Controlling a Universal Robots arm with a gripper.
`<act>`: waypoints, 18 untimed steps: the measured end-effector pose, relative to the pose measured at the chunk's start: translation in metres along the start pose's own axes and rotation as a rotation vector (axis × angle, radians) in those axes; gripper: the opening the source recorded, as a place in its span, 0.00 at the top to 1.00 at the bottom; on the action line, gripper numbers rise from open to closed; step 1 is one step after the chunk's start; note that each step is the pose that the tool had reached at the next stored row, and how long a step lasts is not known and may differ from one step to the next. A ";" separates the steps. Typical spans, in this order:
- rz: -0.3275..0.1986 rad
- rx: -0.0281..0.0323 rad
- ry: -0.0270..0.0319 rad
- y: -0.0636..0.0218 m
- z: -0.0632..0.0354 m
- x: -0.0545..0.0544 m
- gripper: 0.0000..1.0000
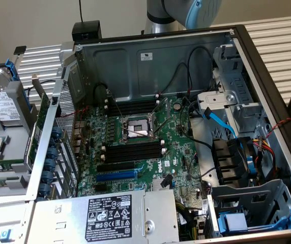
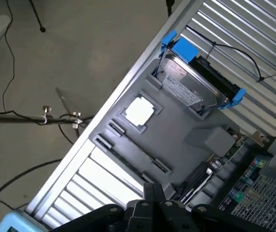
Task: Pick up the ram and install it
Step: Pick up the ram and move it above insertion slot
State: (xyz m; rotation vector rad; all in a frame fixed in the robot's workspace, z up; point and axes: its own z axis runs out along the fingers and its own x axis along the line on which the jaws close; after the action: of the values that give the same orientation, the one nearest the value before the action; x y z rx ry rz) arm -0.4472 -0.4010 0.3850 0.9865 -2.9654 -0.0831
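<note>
The ram (image 1: 3,165) is a thin green stick lying on edge in a grey parts holder (image 1: 13,140) at the exterior view's left, outside the open computer case. In the wrist view that holder (image 2: 176,130) lies below the camera, with long narrow grooves (image 2: 138,157) running across it. My gripper (image 2: 153,189) hangs above the holder's near end, its black fingers shut together with nothing between them. Part of the arm (image 1: 186,10) rises behind the case's back wall. Black memory slots (image 1: 134,151) with white end clips sit on the green motherboard (image 1: 178,152).
A hard drive in a blue caddy (image 2: 196,79) and a processor chip (image 2: 139,111) rest on the holder. The processor socket (image 1: 135,129), cables, a blue data cable (image 1: 222,122), a fan (image 1: 232,162) and the power supply (image 1: 110,213) crowd the case. A ribbed metal table (image 2: 109,186) lies under it all.
</note>
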 end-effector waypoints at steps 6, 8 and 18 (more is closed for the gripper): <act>-0.109 -0.0002 0.0061 -0.0001 0.0001 0.000 0.90; -0.144 -0.0003 0.0080 0.0000 0.0001 0.000 0.90; -0.327 0.0000 0.0173 0.0000 0.0001 0.000 0.90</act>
State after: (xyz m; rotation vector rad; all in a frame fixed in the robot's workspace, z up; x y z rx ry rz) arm -0.4472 -0.4010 0.3849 1.4533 -2.7584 -0.0772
